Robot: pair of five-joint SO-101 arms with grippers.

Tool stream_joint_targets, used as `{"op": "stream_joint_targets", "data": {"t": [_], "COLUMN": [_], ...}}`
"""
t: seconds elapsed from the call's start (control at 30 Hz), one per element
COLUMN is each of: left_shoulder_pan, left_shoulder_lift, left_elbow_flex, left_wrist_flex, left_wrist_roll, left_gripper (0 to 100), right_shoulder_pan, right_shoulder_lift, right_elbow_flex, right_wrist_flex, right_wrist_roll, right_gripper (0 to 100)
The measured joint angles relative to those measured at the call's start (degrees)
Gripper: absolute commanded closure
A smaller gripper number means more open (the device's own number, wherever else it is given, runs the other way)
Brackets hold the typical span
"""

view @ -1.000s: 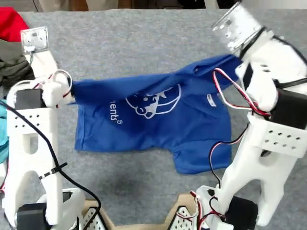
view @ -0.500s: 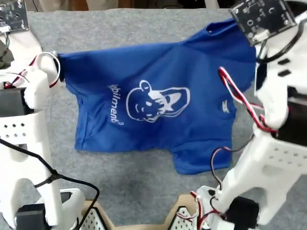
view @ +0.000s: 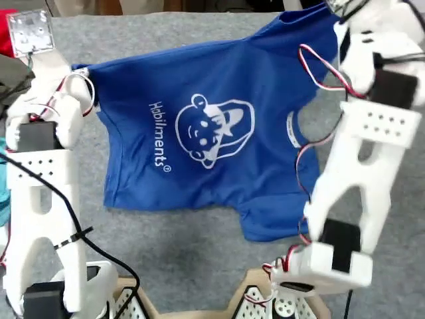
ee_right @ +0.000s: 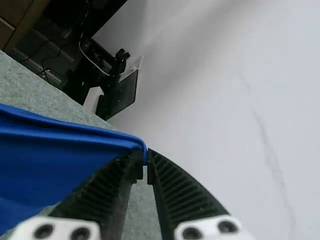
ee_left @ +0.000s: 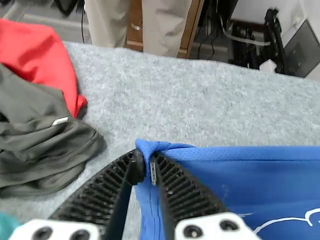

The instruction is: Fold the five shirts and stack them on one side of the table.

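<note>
Blue shirt (view: 212, 133) spreads over the grey felt (view: 199, 266), my left pincer (ee_left: 147, 167) and right pincer (ee_right: 145, 165) clamped on its edge; white wall (ee_right: 240, 75) beyond.

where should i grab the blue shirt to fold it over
Probably the two far corners, one per pincer, reached over from the near side. The left pincer and right pincer pinch them so, and the blue shirt hangs spread flat, its near edge resting on the table.
</note>
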Motion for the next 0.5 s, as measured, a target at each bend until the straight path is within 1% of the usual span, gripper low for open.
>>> {"op": "stream_joint_targets", "data": {"t": [0.13,0.27,0.37,0.5], "left_shoulder_pan": [0.0,-0.1,-0.1,-0.1], "left_shoulder_lift": [2.1,9.4,16.7,26.8], "left_elbow_flex": [6.0,6.4,4.9,-2.2], "left_wrist_flex": [-12.6,-22.0,-24.7,-23.6], "left_wrist_roll": [-0.2,-2.8,-3.3,-3.3], "left_gripper": [98,98,98,98], "right_shoulder_pan": [-0.2,-1.2,-2.3,-3.0], "right_shoulder_lift": [6.9,12.0,15.2,20.3], "right_elbow_flex": [0.0,0.0,-0.1,-3.4], "right_wrist_flex": [-6.4,-13.5,-17.1,-17.9], "right_wrist_roll": [0.0,-0.1,-0.1,-0.1], "right_gripper": [99.3,99.3,99.3,99.3]}}
